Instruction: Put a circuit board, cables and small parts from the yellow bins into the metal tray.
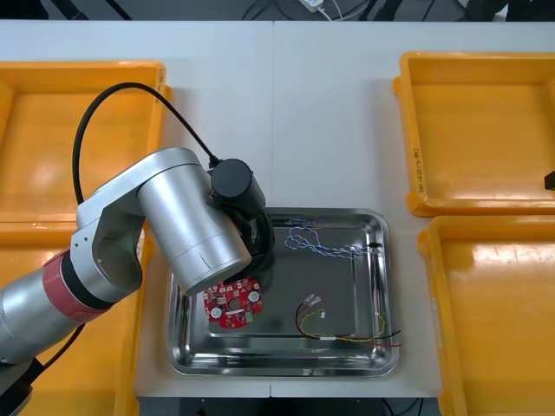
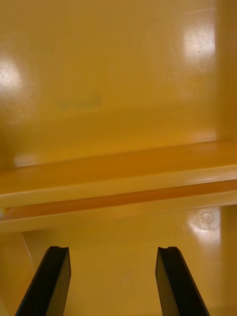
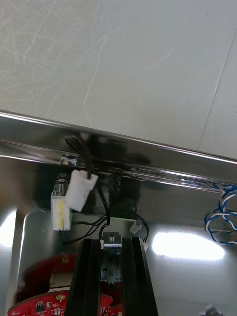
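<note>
Tabletop from the front view: the left arm (image 1: 186,227) hangs over the metal tray (image 1: 364,286), above the circuit board (image 1: 232,304). Left wrist view: the left jaws pinch a small metal part, low over the tray floor. Releasing it inside the rim, clear of the board, looks best. Right wrist view: the right jaws stand apart, empty, over a yellow bin (image 2: 118,98).

Bright overhead light glints off metal tray (image 1: 277,345), yellow bins (image 1: 486,130)
</note>
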You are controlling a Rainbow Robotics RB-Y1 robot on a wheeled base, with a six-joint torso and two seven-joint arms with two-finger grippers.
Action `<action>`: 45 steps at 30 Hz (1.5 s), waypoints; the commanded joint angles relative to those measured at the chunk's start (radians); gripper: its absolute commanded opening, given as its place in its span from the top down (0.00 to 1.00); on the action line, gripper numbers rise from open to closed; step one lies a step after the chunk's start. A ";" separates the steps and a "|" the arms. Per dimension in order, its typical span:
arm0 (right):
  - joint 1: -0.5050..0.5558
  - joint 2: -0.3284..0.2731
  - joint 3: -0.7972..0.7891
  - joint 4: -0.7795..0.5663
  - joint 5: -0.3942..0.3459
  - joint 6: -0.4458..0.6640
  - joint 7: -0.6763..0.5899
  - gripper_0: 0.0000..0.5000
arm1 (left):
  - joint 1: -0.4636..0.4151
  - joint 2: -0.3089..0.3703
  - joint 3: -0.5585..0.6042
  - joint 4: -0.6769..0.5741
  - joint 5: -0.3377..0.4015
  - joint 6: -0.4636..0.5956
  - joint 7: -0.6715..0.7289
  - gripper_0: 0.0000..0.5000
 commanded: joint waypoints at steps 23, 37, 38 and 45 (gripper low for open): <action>0.007 0.009 -0.008 -0.076 0.025 -0.016 0.040 0.00 | 0.017 -0.007 -0.019 -0.037 0.006 -0.034 0.039 0.00; 0.007 0.009 -0.008 -0.076 0.023 -0.016 0.034 0.00 | -0.003 0.040 0.095 -0.115 0.106 0.043 -0.009 0.00; 0.007 0.009 -0.008 -0.076 0.023 -0.016 0.034 0.00 | -0.004 0.043 0.099 -0.118 0.112 0.048 -0.012 0.00; 0.007 0.009 -0.008 -0.076 0.023 -0.016 0.034 0.00 | -0.010 0.082 0.167 -0.158 0.158 0.118 -0.070 0.00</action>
